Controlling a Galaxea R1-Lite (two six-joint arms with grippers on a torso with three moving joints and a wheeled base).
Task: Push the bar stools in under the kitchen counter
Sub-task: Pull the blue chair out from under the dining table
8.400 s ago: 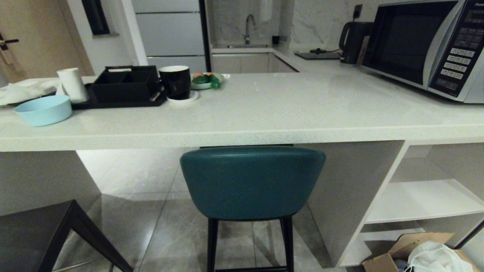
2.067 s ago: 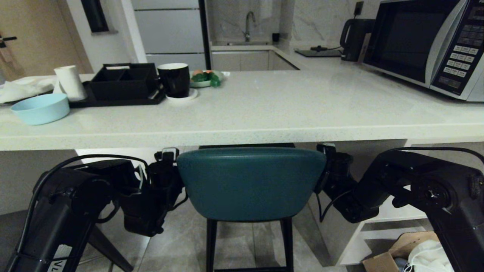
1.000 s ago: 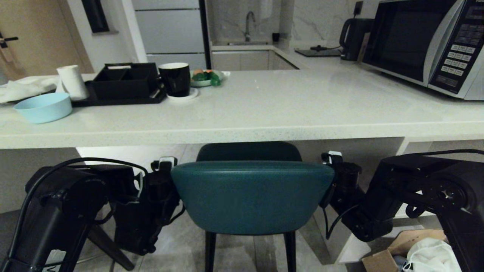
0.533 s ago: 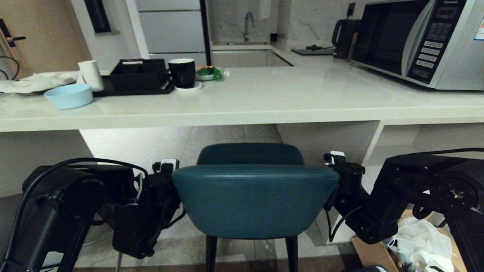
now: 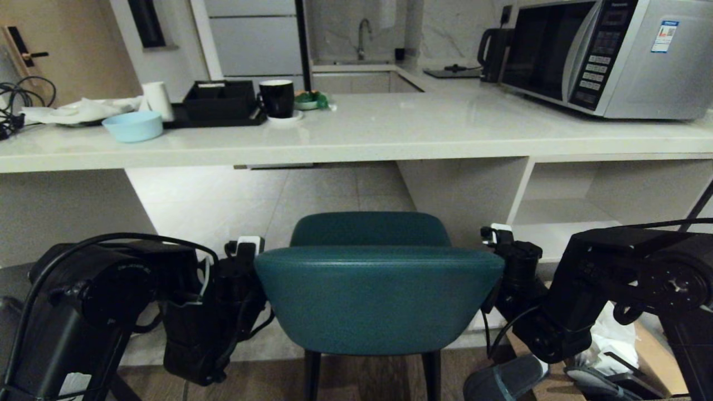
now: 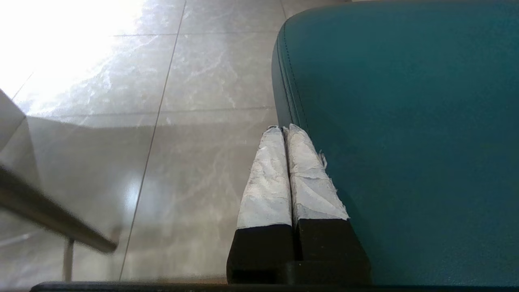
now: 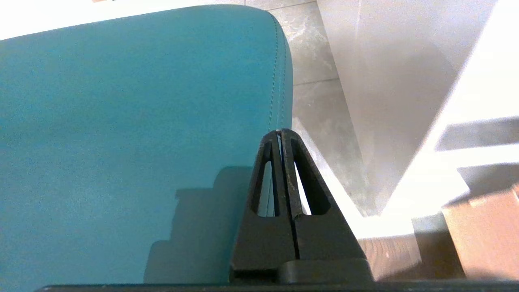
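A teal bar stool [image 5: 379, 301] with a rounded back stands in front of the white kitchen counter [image 5: 356, 149], a floor gap away from its edge. My left gripper [image 5: 245, 250] is shut and lies against the left end of the stool's back; in the left wrist view the taped fingertips [image 6: 284, 129] rest along the teal leather [image 6: 405, 142]. On the other end my right gripper [image 5: 497, 236] is shut too, its black fingers [image 7: 280, 132] beside the stool's edge [image 7: 121, 121]. No dark grey stool shows clearly; a dark slanted bar [image 6: 56, 221] crosses the left wrist view.
On the counter stand a microwave [image 5: 590, 61], a kettle [image 5: 490, 47], a black tray [image 5: 220, 103], a black mug [image 5: 278, 97] and a blue bowl [image 5: 132, 125]. Open white shelves [image 5: 585, 211] are at the right. A cardboard box [image 5: 652, 362] and a grey slipper [image 5: 507, 379] lie on the floor.
The whole head view has shifted: the counter now looks farther off, so the camera has backed away. The teal stool has stayed between my two shut grippers and stands out from under the counter edge.
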